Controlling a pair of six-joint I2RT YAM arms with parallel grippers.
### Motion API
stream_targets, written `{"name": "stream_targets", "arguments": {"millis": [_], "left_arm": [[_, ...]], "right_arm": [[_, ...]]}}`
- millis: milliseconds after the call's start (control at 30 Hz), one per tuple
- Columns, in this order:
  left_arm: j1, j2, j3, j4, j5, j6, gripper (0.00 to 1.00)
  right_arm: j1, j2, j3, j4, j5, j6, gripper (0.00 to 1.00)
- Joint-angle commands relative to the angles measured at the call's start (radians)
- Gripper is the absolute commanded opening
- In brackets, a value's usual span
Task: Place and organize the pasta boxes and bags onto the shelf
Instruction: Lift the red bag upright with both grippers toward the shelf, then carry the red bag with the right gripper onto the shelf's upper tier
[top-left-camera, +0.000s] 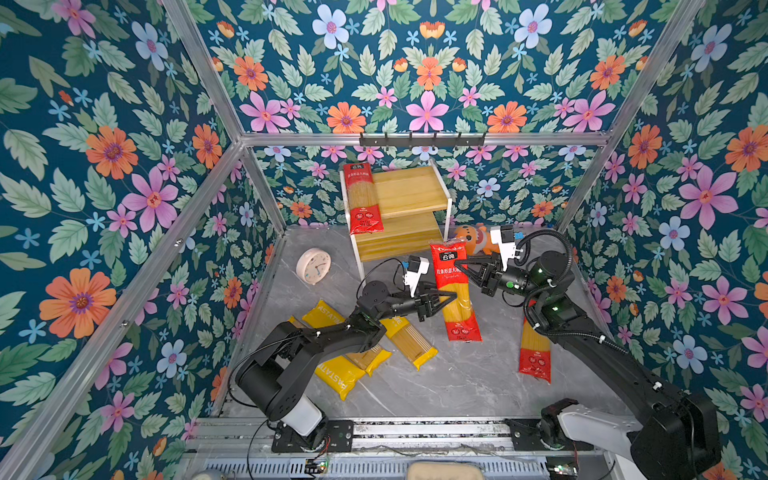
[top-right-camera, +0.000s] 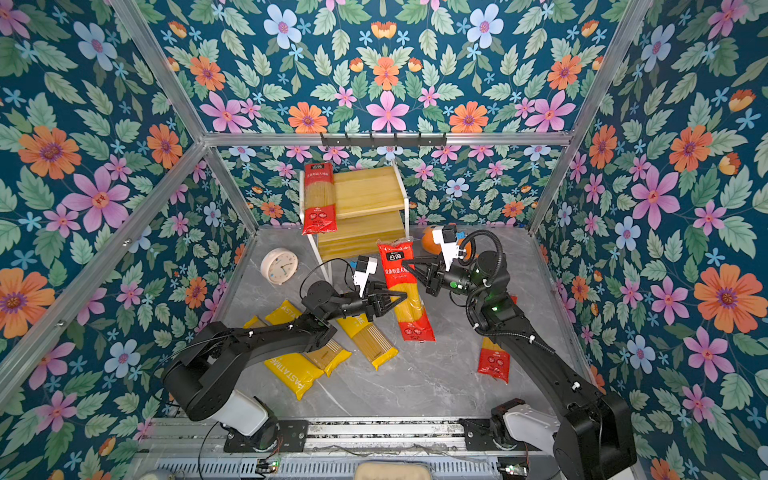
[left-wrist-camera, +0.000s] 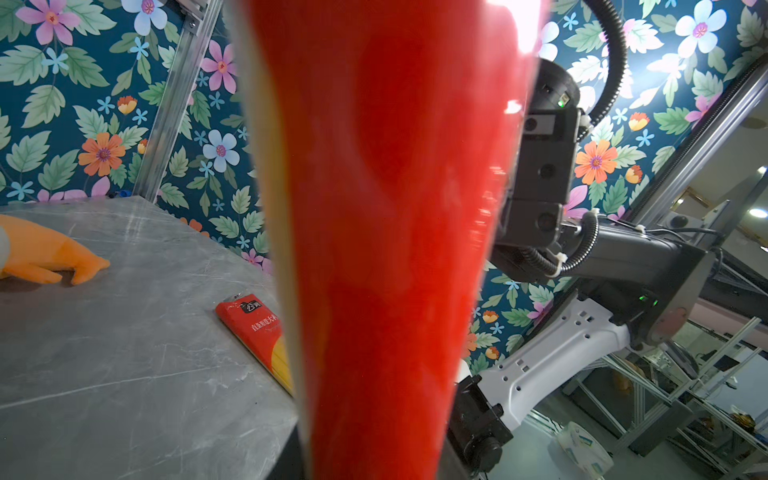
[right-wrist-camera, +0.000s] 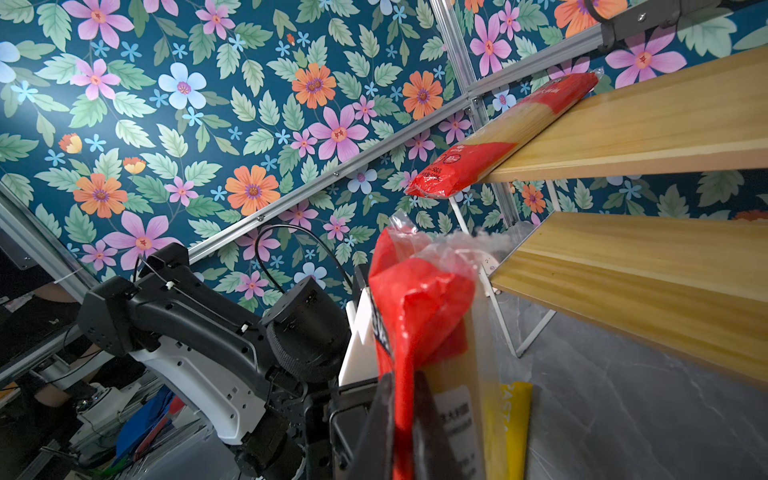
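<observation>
a long flat red spaghetti pack with a clear middle (top-left-camera: 459, 316) is up in the air between the two arms. it is in front of the small shelf with yellow wooden boards and a thin white frame (top-left-camera: 409, 187). the left gripper (top-left-camera: 451, 296) comes at it from the left. its fingers look pinched shut on the pack's side edge, at the clear middle. the right gripper (top-left-camera: 459, 264) comes from the right and is closed on the red top part. in the right wrist view the pack (right-wrist-camera: 419, 316) sits squeezed between its dark fingers. i think this is a pass from one arm to the other.

the pack's long way points to the shelf and back to the robot. its top end is just in front of the low board. the right gripper holds the end nearer the shelf. another red pack (top-left-camera: 365, 199) lies the same way on the left side of the top board, with its end poking over the front. the free room is to its right. one more red pack (top-left-camera: 535, 357) and three yellow packs (top-left-camera: 411, 343) lie on the grey table (top-left-camera: 465, 386).
</observation>
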Motion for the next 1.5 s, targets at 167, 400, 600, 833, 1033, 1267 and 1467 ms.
{"name": "stream_targets", "arguments": {"millis": [167, 400, 600, 833, 1033, 1267, 1467], "left_arm": [[0.053, -0.046, 0.012, 0.061, -0.016, -0.074, 0.15], [0.169, -0.095, 0.069, -0.061, -0.009, -0.142, 0.15], [0.200, -0.103, 0.202, -0.335, -0.015, -0.136, 0.20], [0.210, -0.088, 0.236, -0.245, 0.014, -0.264, 0.22], [0.210, -0.076, 0.229, -0.202, 0.009, -0.295, 0.23], [0.212, -0.069, 0.224, -0.205, 0.003, -0.310, 0.26], [0.221, -0.072, 0.210, -0.201, -0.009, -0.318, 0.42]], "right_arm": [[-0.017, -0.017, -0.028, 0.034, -0.002, 0.010, 0.45], [-0.106, -0.017, -0.088, -0.090, -0.049, 0.137, 0.63], [-0.104, 0.023, -0.121, -0.218, -0.105, 0.125, 0.67], [-0.060, 0.107, -0.104, -0.143, -0.201, 0.192, 0.69], [-0.011, 0.148, -0.087, -0.092, -0.211, 0.211, 0.61], [-0.011, 0.168, -0.106, 0.118, -0.203, 0.338, 0.30], [-0.011, 0.159, -0.096, 0.157, -0.189, 0.368, 0.12]]}}
